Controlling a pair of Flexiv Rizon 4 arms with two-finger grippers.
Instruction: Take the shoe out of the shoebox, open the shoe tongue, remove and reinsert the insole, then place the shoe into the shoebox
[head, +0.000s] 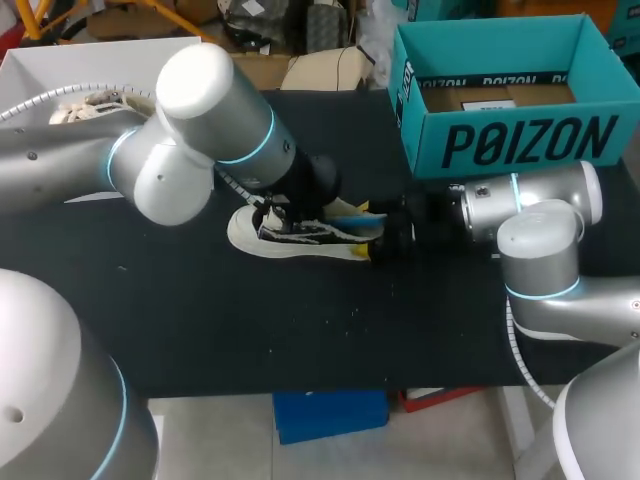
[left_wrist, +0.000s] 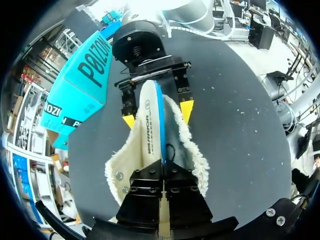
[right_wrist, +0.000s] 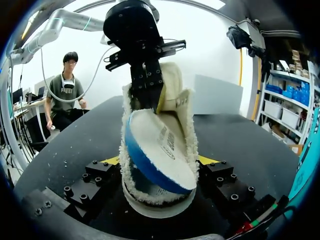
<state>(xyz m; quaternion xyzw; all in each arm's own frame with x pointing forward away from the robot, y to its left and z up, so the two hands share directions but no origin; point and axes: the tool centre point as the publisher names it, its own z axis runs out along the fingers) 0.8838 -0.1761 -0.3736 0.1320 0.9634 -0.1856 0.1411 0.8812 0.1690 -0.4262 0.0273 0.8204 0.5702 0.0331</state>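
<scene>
We judge the step in hand to be the insole work. The insole (right_wrist: 160, 150) stands half out of the shoe (head: 245, 232), tipped up on one edge, and we cannot tell whether it is on its way out or back in.

Our left gripper (left_wrist: 162, 167) is clenched on the insole's front end, above the shoe's opening. Our right gripper (right_wrist: 160, 161) grasps the shoe at the heel, with a yellow fingertip (left_wrist: 186, 111) against each side of the fleecy collar (right_wrist: 187, 115).

To do this well, we would have the right gripper hold the heel down firmly on the surface (head: 300, 340), so the shoe does not lift with the insole. The left should move the insole along the shoe's length, not sideways, as the fleece looks likely to snag it. If it is going in, we would send the toe end first and lay it flat, blue side down, before letting go.

The shoe lies on its sole between the two grippers, its toe past the left one. It is cream with empty eyelets (head: 300, 232) and a pale sole. Thick fleece lines the opening. The insole is white on top and bright blue beneath (some print runs along the white face).

The shoebox (head: 530, 140) stands open beyond the right gripper, well apart from the shoe.
</scene>
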